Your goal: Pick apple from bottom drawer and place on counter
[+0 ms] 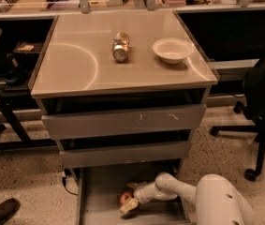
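The small red-orange apple lies on the flat grey floor of the pulled-out bottom drawer, near its middle. My white arm reaches in from the lower right, and the gripper sits low in the drawer, right against the apple's front right side. The apple rests on the drawer floor. The glossy beige counter with its curved arc mark is above, with the two scuffed-front drawers below it.
A silver can lies on its side on the counter, and a white bowl stands to its right. A black office chair is at the right. A dark shoe is at the lower left on the speckled floor.
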You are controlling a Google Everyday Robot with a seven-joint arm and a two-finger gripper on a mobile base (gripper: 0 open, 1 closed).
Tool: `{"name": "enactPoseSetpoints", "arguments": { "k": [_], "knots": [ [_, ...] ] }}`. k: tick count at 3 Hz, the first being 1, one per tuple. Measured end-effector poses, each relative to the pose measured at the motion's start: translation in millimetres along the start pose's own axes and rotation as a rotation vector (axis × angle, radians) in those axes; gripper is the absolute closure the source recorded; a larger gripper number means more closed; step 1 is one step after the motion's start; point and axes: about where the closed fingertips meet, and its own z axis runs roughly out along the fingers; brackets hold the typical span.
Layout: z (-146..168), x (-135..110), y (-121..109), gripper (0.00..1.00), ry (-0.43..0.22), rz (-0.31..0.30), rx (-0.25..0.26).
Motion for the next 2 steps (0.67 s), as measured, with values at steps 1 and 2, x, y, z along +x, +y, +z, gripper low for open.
{"name": "enactPoseSetpoints", "arguments": {
  "k": [1, 2],
  "knots": [
    [0.0, 0.0, 0.0, 0.41, 0.000, 0.000, 0.000],
    [0.1, 0.0, 0.1, 0.66, 0.000, 0.000, 0.000]
  ]
}}
